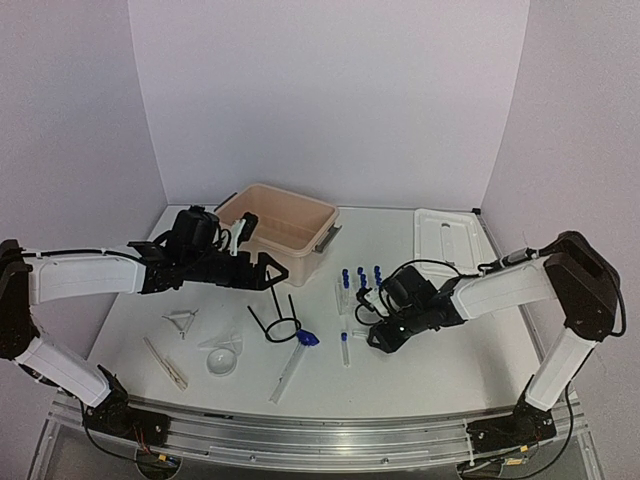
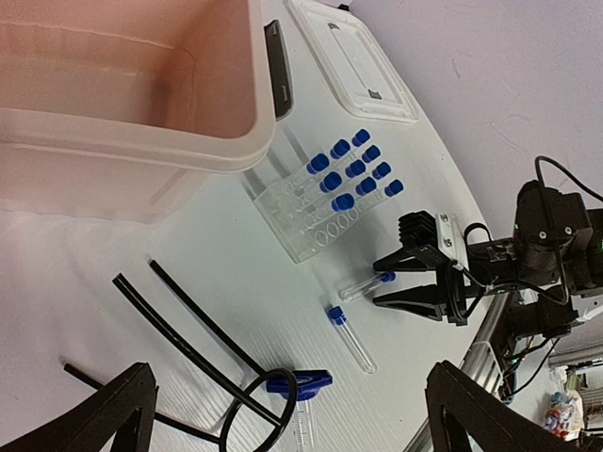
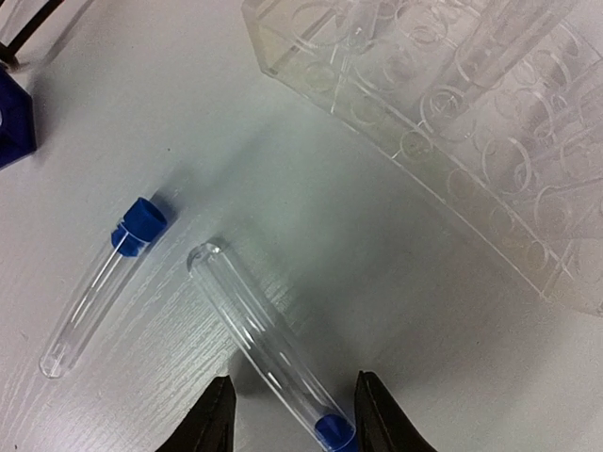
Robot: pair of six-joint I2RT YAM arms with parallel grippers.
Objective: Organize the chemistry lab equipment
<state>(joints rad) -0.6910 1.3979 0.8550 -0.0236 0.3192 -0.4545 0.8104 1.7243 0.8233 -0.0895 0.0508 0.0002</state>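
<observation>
Lying flat on the white surface (image 1: pixel 420 375), one clear blue-capped tube (image 3: pixel 259 339) rests just in front of the clear tube rack (image 3: pixel 452 122), its capped end between the fingers of the right gripper (image 3: pixel 294 379). The gripper's fingers stand apart and straddle the cap. One finger is close beside it, and a visible gap separates the other from the tube, so nothing is clamped.

In the right wrist view the tube's long axis runs diagonally. The rounded closed end points away from the gripper, toward the upper left, and the cap points toward the gripper. A second tube (image 3: pixel 89 297) lies near it on the left, apart from it. Its axis slants the other way, with the cap at the far end.

The rack holds further blue-capped tubes (image 2: pixel 353 165) upright. Beyond the rack are the beige tub (image 1: pixel 280 230) and the white lid (image 1: pixel 447 240), and to its left lies the black wire ring stand (image 1: pixel 275 325). The left gripper (image 1: pixel 268 272) hangs wide apart and empty beside the tub.

The surface shows a faint grain up close, and pale lilac-white walls (image 1: pixel 330 90) enclose it on three sides.
</observation>
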